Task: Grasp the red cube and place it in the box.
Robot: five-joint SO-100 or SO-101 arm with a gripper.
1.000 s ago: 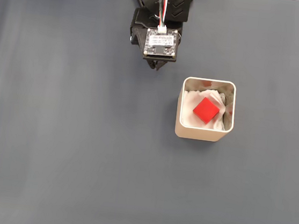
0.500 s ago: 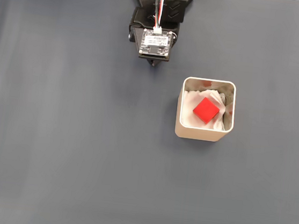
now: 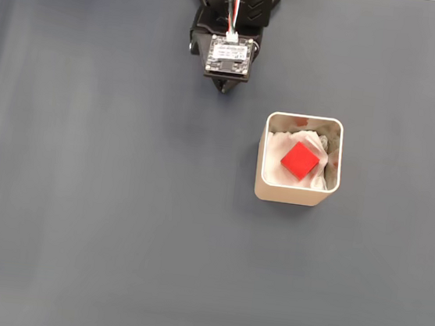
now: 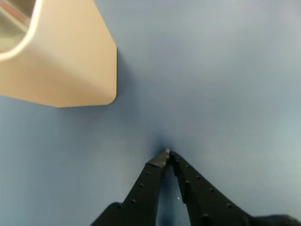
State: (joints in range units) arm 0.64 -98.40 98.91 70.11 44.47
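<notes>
Near bench's top edge in fixed view, my gripper (image 4: 168,153) pinched together, empty. Red cube (image 3: 299,160) sits inside box (image 3: 264,186). I'd park arm clear, avoid nudging box.

In the fixed view the red cube (image 3: 299,160) sits inside the box (image 3: 296,194), on the padding (image 3: 273,168). My gripper (image 3: 224,87) hangs above-left of the box, apart from it, over the table (image 3: 103,197).
</notes>
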